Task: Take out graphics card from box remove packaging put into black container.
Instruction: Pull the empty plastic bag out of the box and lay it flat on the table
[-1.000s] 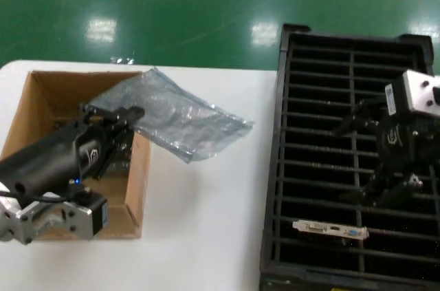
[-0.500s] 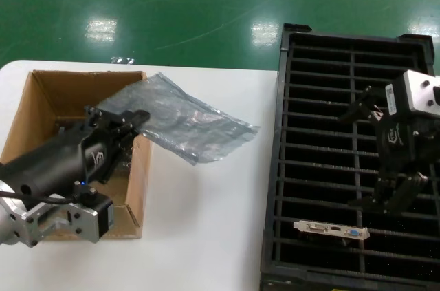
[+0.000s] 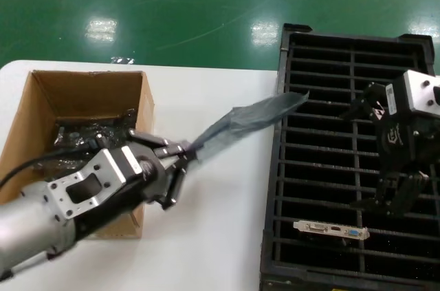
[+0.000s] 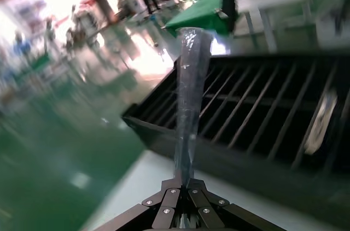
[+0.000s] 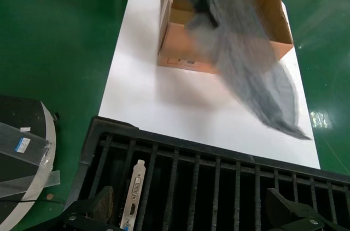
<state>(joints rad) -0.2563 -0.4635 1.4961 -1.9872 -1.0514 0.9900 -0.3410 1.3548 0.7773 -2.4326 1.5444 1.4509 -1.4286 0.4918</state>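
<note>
The packaging (image 3: 247, 120), an empty grey-blue plastic bag, hangs edge-on in the air between the box (image 3: 146, 109) and the black container (image 3: 282, 167). My left gripper (image 3: 184, 155) is shut on its near end, just right of the box. In the left wrist view the bag (image 4: 191, 89) rises straight from the shut gripper (image 4: 183, 186) toward the container (image 4: 164, 138). The graphics card (image 3: 331, 229) stands in a front slot of the container, its silver bracket up; the bracket (image 5: 134, 193) also shows in the right wrist view. My right gripper (image 3: 360, 157) hovers open over the container's right column.
Dark glossy-wrapped cards (image 3: 82, 134) lie inside the box. The box and container rest on a white table (image 3: 220, 236) over a green floor. A round dark stand with clear bags (image 5: 22, 154) sits beside the table.
My left gripper has swung out of the box toward the right and front, carrying the bag, which now stretches toward the container. The right gripper has barely moved.
</note>
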